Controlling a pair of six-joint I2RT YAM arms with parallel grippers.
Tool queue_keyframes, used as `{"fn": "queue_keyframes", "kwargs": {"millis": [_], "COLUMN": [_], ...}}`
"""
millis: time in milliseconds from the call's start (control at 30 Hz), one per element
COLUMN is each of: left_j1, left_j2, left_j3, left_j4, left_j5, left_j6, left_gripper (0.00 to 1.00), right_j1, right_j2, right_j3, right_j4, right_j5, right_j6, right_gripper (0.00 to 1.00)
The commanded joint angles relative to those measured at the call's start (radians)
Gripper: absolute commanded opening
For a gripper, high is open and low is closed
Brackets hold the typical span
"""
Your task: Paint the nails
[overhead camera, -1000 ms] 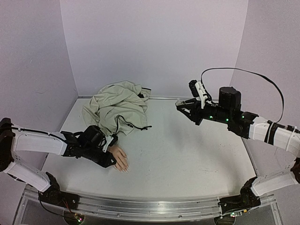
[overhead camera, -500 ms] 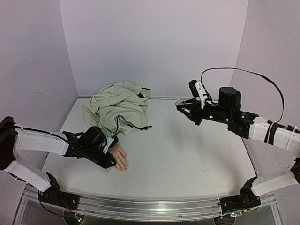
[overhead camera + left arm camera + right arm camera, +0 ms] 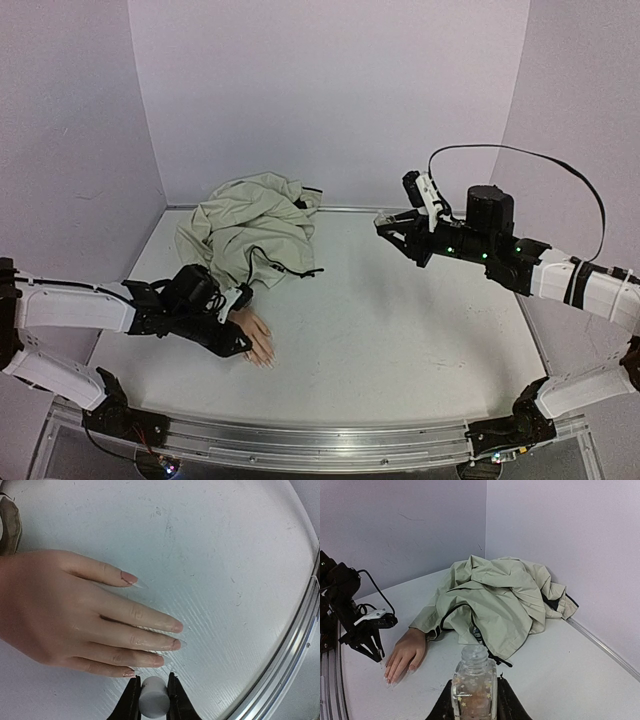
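Fingers (image 3: 131,703) of my left gripper (image 3: 151,701) are pinching a white cylinder (image 3: 153,696) beside the nails (image 3: 176,643), my right gripper (image 3: 474,703) clasping a bottle (image 3: 474,680).

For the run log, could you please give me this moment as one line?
left hand: shut on white cap, beside nails | right hand: shut on open bottle

I see bright, even diffuse light, only faint shadows. Left wrist view bows at its edges; mild sheen on table (image 3: 235,555).
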Motion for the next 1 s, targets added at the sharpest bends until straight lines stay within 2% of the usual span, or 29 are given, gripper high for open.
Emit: {"fn": "queue_keyframes", "kwargs": {"millis": [0,200,333,600,767,967], "left_j1": [-0.005,-0.005,-0.005,-0.004,-0.002,-0.001], "left_j2": [-0.108,-0.257,-0.295,-0.282,-0.25,-0.21], "left_j3": [-0.009,0.059,0.155,0.326,0.43,0.505], "left_j4": [0.031,-0.011,-0.055,-0.068,-0.044,-0.012], "left_j5": [0.043,0.051,0.032,-0.047,-0.016,0.088], "left_j6": [-0.034,-0.079,-0.099,-0.183,-0.186,-0.187], "left_gripper": [0.0,0.0,0.0,0.0,0.0,0.0], "right_j1": [0.002,0.002,0.002,0.039,0.119,0.225], "right_j2": [-0.001,0.009,0.016,0.032,0.066,0.123], "right_j3": [0.043,0.056,0.058,0.027,0.028,0.035], "right_j4": [0.059,0.057,0.052,0.134,0.173,0.241], "right_j5": [-0.023,-0.039,-0.043,-0.086,-0.064,-0.046], "right_j6": [0.01,0.022,0.041,0.161,0.187,0.209], "right_gripper": [0.0,0.0,0.0,0.0,0.0,0.0]}}
